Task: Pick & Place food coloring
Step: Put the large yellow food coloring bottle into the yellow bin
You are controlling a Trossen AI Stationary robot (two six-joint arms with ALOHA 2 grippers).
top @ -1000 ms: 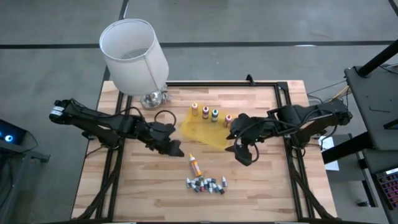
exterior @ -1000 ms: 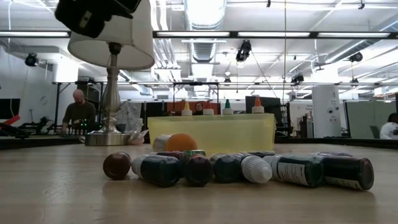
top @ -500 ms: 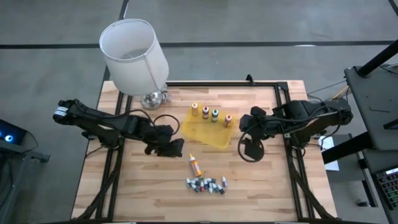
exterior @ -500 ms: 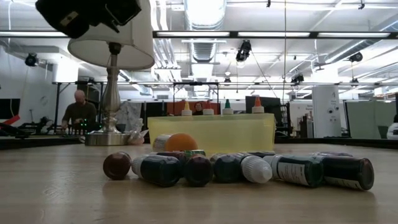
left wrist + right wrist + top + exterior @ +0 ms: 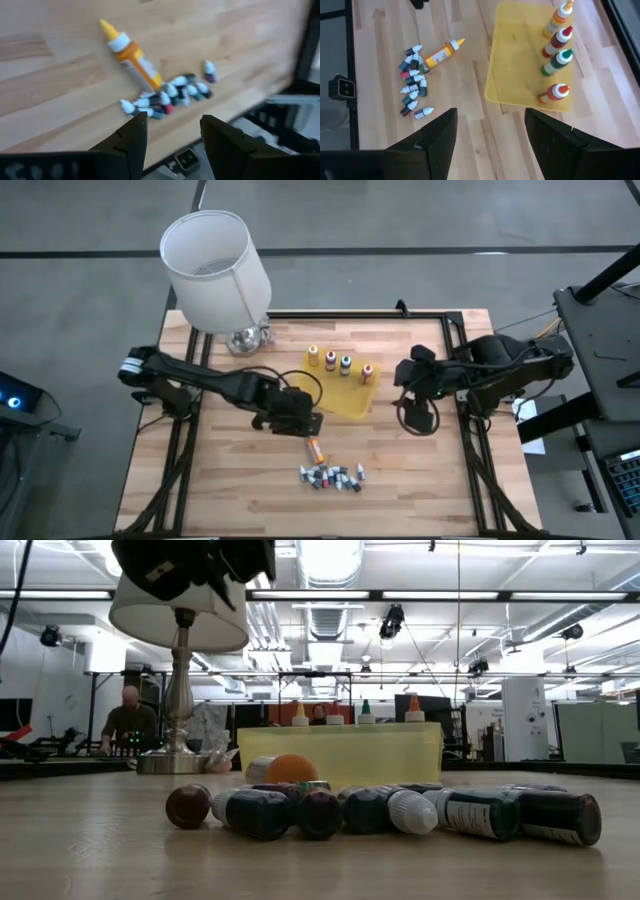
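Observation:
One orange squeeze bottle [image 5: 313, 448] lies on its side on the wood, yellow tip toward the far edge; the left wrist view shows this orange bottle [image 5: 132, 60] too. Several tiny vials [image 5: 330, 477] lie in a cluster nearer the near edge. Several more bottles [image 5: 338, 363] stand upright in a row on the far side of the yellow tray [image 5: 330, 392]. My left gripper [image 5: 172, 145] is open, above the table beside the lying bottle's tip. My right gripper [image 5: 492, 145] is open, to the right of the tray, above the wood.
A lamp with a white shade [image 5: 215, 270] stands on its metal base [image 5: 245, 338] at the far left corner. A black frame [image 5: 455, 330] runs along the table's far and right edges. Bare wood [image 5: 420, 470] lies on the near right.
My left gripper has moved toward the table's right, from left of the tray to just beside the lying orange bottle. My right gripper has drawn back toward the right edge, away from the tray. The bottles, vials and tray have stayed in place.

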